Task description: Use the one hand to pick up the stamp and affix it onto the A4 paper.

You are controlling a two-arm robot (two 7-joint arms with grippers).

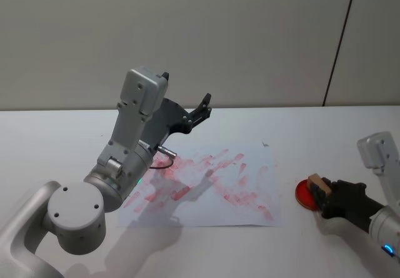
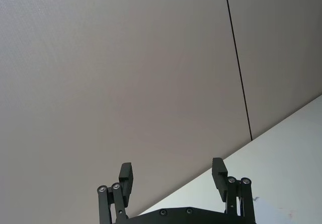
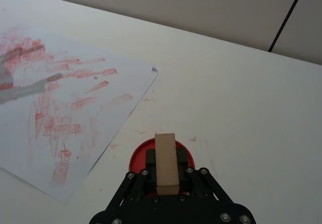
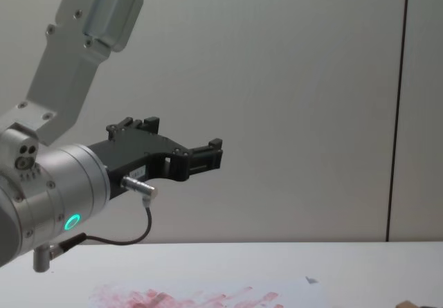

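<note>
My right gripper (image 1: pixel 320 192) is shut on the stamp (image 1: pixel 317 185), a small light-brown wooden block, just over a red round ink pad (image 1: pixel 304 193) at the table's right. In the right wrist view the stamp (image 3: pixel 165 163) stands between the black fingers above the pad (image 3: pixel 139 156). The A4 paper (image 1: pixel 250 165), white and smeared with red-pink marks, lies in the middle of the table, left of the pad; the sheet (image 3: pixel 75 103) also appears in the right wrist view. My left gripper (image 1: pixel 203 109) is parked, raised high over the paper's far left part, open and holding nothing (image 2: pixel 172 176).
The bulky left arm (image 1: pixel 134 140) with a green glowing ring (image 4: pixel 71 221) and cable hangs above the paper's left side. Faint red smudges mark the white table (image 3: pixel 241 103) near the pad. A grey wall stands behind the table.
</note>
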